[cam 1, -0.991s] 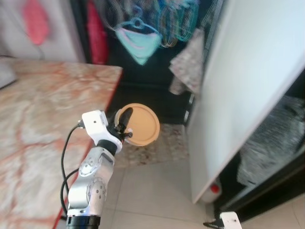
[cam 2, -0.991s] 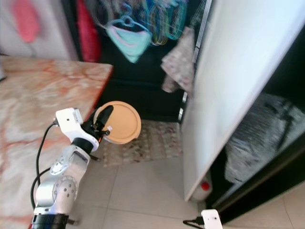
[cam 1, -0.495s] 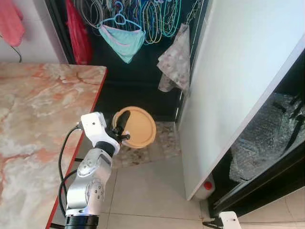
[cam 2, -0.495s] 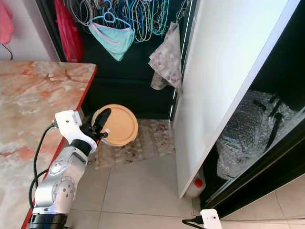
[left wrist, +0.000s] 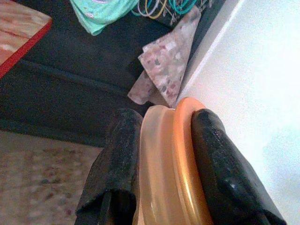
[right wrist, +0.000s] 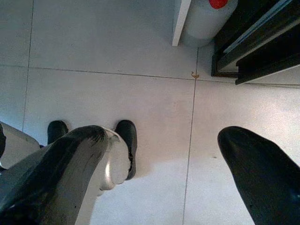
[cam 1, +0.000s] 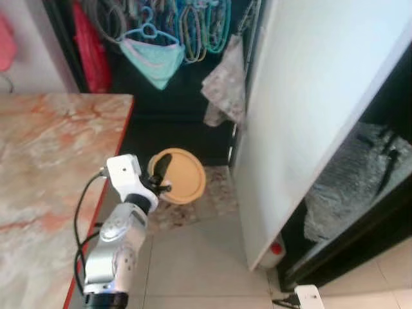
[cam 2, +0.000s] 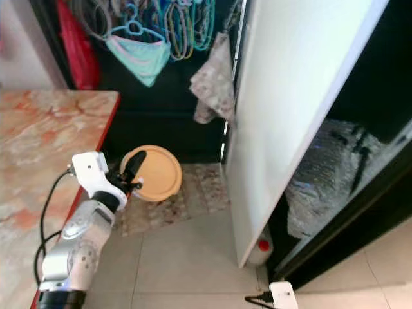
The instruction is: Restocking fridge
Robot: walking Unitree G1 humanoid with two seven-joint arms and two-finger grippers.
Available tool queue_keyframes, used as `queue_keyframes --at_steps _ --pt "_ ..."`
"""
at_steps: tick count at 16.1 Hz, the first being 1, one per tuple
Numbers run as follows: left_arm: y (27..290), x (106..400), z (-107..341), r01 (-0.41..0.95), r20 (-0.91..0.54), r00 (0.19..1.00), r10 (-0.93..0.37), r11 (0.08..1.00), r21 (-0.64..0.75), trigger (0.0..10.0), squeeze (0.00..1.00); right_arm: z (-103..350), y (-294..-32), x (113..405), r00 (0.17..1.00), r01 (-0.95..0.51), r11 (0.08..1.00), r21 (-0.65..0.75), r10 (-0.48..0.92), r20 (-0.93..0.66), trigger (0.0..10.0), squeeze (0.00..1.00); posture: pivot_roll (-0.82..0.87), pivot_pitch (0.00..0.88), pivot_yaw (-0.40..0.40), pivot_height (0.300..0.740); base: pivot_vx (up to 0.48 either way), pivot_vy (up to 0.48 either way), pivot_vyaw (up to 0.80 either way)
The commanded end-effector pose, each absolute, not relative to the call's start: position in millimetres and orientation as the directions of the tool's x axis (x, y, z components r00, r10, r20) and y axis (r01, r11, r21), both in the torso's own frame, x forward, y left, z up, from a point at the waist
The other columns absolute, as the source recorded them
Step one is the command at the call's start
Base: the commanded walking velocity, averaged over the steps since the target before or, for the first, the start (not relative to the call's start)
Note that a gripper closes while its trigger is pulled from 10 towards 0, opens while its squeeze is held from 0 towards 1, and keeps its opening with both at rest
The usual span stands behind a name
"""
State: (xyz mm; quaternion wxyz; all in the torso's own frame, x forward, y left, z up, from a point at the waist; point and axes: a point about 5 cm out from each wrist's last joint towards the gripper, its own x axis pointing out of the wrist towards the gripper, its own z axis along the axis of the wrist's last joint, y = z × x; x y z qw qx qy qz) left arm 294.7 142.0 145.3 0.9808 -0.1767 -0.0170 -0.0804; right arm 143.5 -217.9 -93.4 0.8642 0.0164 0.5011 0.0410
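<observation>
left of the open white fridge door (cam 1: 322, 122), the left gripper (cam 1: 159, 175) pinches a round orange lidded container (cam 1: 180, 176) edge-on, likely for shelving; right gripper (right wrist: 187, 154) hangs spread.

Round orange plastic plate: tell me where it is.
The round orange plastic plate is clamped edgewise in the left gripper, held above the floor between the marble table and the white fridge door.
</observation>
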Motion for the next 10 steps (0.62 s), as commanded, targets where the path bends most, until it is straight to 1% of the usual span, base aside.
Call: queue_keyframes --at_steps 1,6,8,10 --pt "137.2 295.5 143.8 0.177 0.052 0.984 -0.169 0.921 -0.348 10.0 0.00 -94.4 -219.1 140.0 0.487 -0.049 0.996 0.071 0.085 -0.869 10.0 0.00 -0.03 0.008 0.006 0.740 0.000 -0.277 -0.80" --pt "137.3 296.8 144.8 0.175 0.057 0.984 -0.166 0.921 -0.348 10.0 0.00 -94.1 -218.8 140.9 0.488 -0.052 0.996 0.071 0.087 -0.868 10.0 0.00 -0.03 0.000 0.006 0.740 0.000 0.000 -0.80" --pt "139.9 296.9 143.3 0.156 0.050 0.988 -0.147 0.925 -0.348 10.0 0.00 -94.2 -218.5 140.8 0.488 -0.052 0.996 0.072 0.088 -0.868 10.0 0.00 -0.03 0.000 0.009 0.740 0.000 0.000 -0.80" --pt "147.1 297.2 139.3 0.103 0.032 0.995 -0.098 0.938 -0.332 10.0 0.00 -94.3 -218.1 140.9 0.490 -0.049 0.996 0.073 0.088 -0.868 10.0 0.00 -0.03 0.000 0.011 0.740 0.000 0.000 -0.80"
